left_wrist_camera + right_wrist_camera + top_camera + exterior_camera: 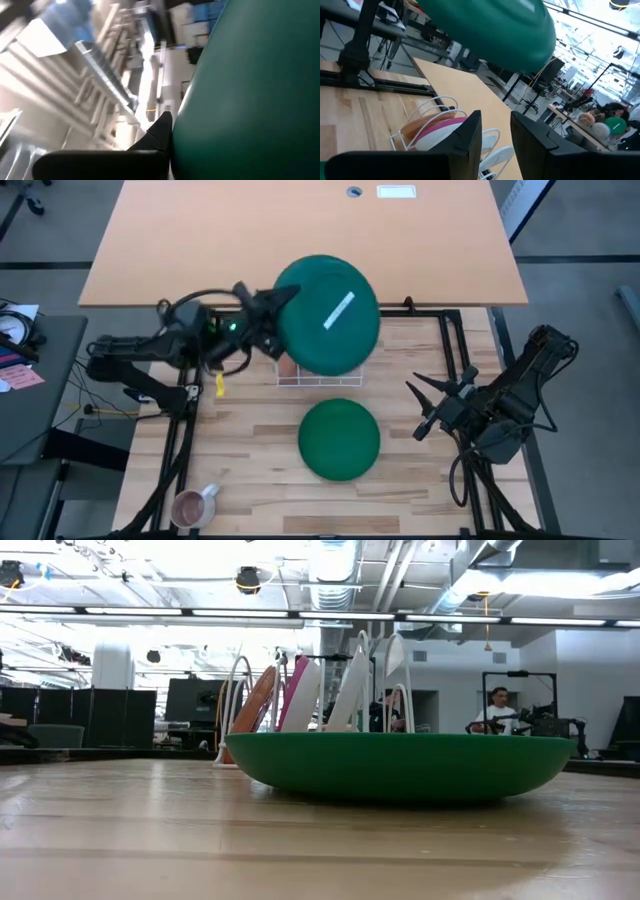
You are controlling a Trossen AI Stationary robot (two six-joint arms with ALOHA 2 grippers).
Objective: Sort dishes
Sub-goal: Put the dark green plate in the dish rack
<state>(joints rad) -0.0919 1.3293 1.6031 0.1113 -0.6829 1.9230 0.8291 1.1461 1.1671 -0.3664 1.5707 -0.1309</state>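
My left gripper is shut on a dark green plate, held in the air above the white wire rack. The rack holds an orange-brown plate, a pink plate and white plates, all standing on edge. A second dark green plate lies flat on the table in front of the rack. My right gripper is open and empty at the table's right, clear of the plates. My left gripper pinches the held plate's rim at its left edge between its two fingers, coming from the table's left. In the left wrist view one dark finger lies against the plate's surface; the other is hidden behind the plate. The plate is lifted clear and tilted.
A small whitish mug stands near the table's front left corner. A raised tan board covers the far side. Black frame rails run along both sides of the wooden table. People sit in the room beyond.
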